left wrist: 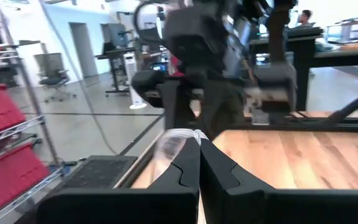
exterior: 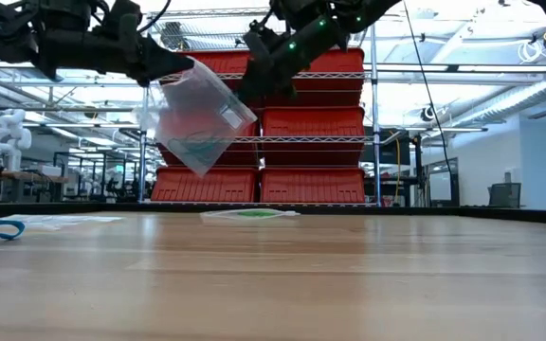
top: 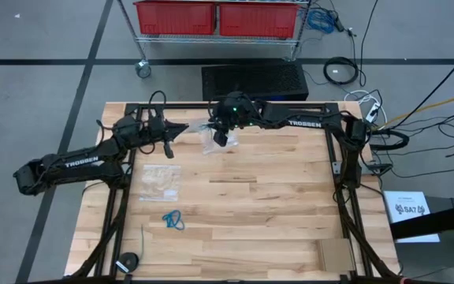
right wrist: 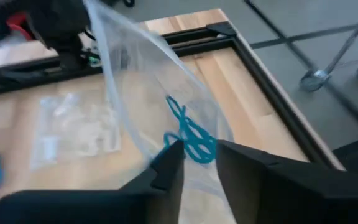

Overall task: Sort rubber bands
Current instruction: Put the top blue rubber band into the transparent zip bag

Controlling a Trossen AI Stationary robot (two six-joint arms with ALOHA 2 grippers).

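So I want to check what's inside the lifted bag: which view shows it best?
The right wrist view: teal-blue rubber bands show through the clear bag. The low view shows the hanging bag, contents faint; the high view a small shape; the left wrist only a pinched corner.

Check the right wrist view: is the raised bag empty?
No: teal-blue rubber bands show through the clear bag hanging just above the right pincer.

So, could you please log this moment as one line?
left gripper: shut on raised clear bag | right gripper: open at teal bands in bag | blue bands: on table
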